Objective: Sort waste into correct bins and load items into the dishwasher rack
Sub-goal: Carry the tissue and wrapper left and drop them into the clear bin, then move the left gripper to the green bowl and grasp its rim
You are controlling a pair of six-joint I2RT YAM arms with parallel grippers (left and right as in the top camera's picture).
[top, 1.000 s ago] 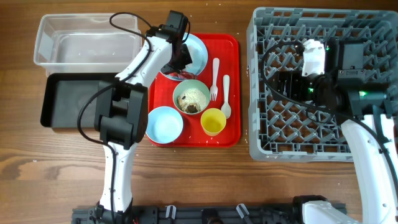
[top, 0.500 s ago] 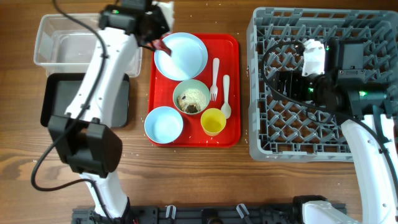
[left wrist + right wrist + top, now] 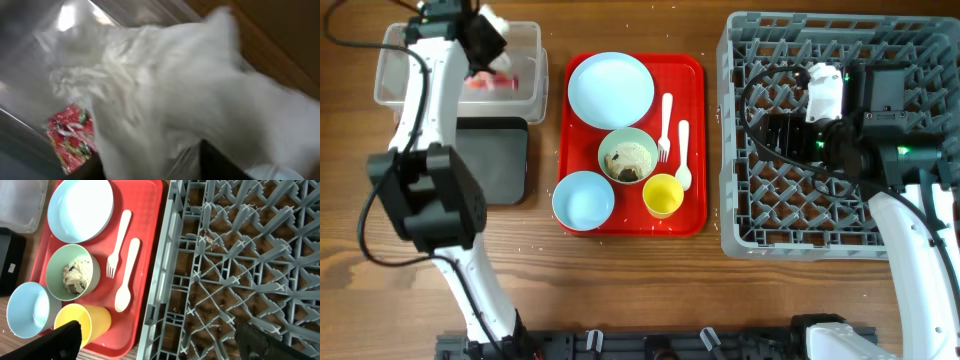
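Note:
My left gripper hangs over the clear tub, open. The blurred white napkin is between its fingers, and the red-and-white wrapper lies in the tub below. My right gripper is open and empty above the left edge of the grey rack. On the red tray are the blue plate, the green bowl with food scraps, the blue bowl, the yellow cup, the fork and the spoon.
The black tray lies in front of the clear tub, partly under my left arm. The rack fills the right side, and my right arm reaches over it.
My left arm swung left from the blue plate to over the clear tub with the napkin and wrapper. The wrapper now lies in the tub. The right arm has not moved.

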